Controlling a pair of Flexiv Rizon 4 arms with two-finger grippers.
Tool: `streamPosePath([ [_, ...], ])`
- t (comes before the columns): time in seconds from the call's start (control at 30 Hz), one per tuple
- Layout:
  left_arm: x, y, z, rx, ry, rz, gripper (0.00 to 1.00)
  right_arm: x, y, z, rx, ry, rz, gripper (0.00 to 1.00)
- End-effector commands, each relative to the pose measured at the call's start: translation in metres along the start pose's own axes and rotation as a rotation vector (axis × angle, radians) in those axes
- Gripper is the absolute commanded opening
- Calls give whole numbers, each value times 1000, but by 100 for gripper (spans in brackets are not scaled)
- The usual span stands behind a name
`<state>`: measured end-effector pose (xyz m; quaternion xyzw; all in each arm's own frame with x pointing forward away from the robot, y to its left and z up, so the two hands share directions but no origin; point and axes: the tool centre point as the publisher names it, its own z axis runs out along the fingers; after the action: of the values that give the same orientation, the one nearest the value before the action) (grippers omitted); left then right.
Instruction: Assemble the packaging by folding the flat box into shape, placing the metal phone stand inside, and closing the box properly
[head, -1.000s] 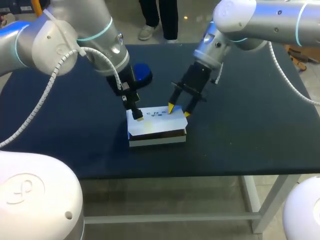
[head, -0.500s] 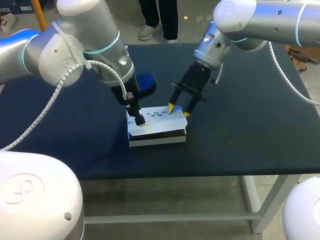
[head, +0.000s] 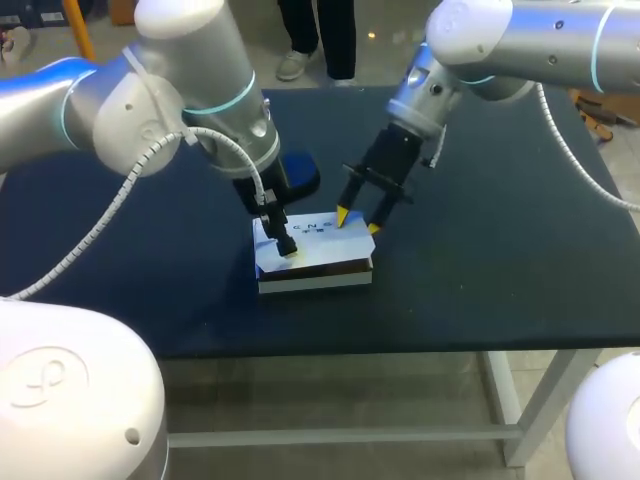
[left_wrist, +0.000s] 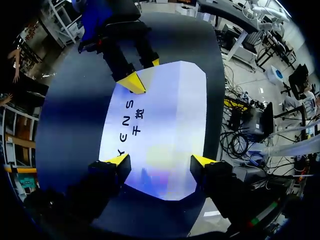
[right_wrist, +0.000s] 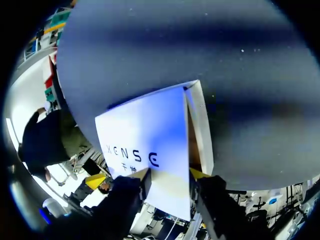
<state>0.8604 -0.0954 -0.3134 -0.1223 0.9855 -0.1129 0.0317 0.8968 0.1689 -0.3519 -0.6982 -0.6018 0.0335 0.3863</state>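
Note:
A white box (head: 320, 255) with black print lies on the dark table, its lid not fully shut at the front. My left gripper (head: 285, 245) stands open over the lid's left part. In the left wrist view its tips (left_wrist: 161, 161) hover above the white lid (left_wrist: 160, 120), well apart. My right gripper (head: 357, 221) is at the box's back right corner, half closed, one tip on the lid and the other at the box's right side. In the right wrist view the lid (right_wrist: 145, 135) runs between its fingers (right_wrist: 170, 173), and a side flap (right_wrist: 200, 130) stands slightly out beside it. No metal phone stand is in view.
The dark table (head: 480, 250) stretches wide to the right and left of the box. Its front edge is a short way from the box. My right gripper (left_wrist: 144, 72) shows at the lid's far end in the left wrist view.
My left arm has swung right and forward, lowering its gripper over the lid toward the front, and its fingers have narrowed a little. The right arm and box have stayed put.

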Motion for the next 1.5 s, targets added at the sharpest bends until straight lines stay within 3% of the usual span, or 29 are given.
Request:
streamPosePath([
  [0.03, 1, -2, 4, -13, -6, 0, 82, 0, 1, 1, 0, -1, 0, 49],
  [0.43, 2, -2, 12, -25, -19, 8, 81, 0, 1, 1, 0, -1, 0, 49],
  [1.2, 1, -7, 31, -54, -127, 31, 78, 0, 1, 1, 0, -1, 0, 48],
  [1.4, -1, -8, 33, -47, -152, 36, 72, 0, 1, 1, 0, -1, 0, 47],
  [1.5, -2, -9, 34, -45, -163, 37, 64, 0, 1, 1, 0, -1, 0, 47],
])
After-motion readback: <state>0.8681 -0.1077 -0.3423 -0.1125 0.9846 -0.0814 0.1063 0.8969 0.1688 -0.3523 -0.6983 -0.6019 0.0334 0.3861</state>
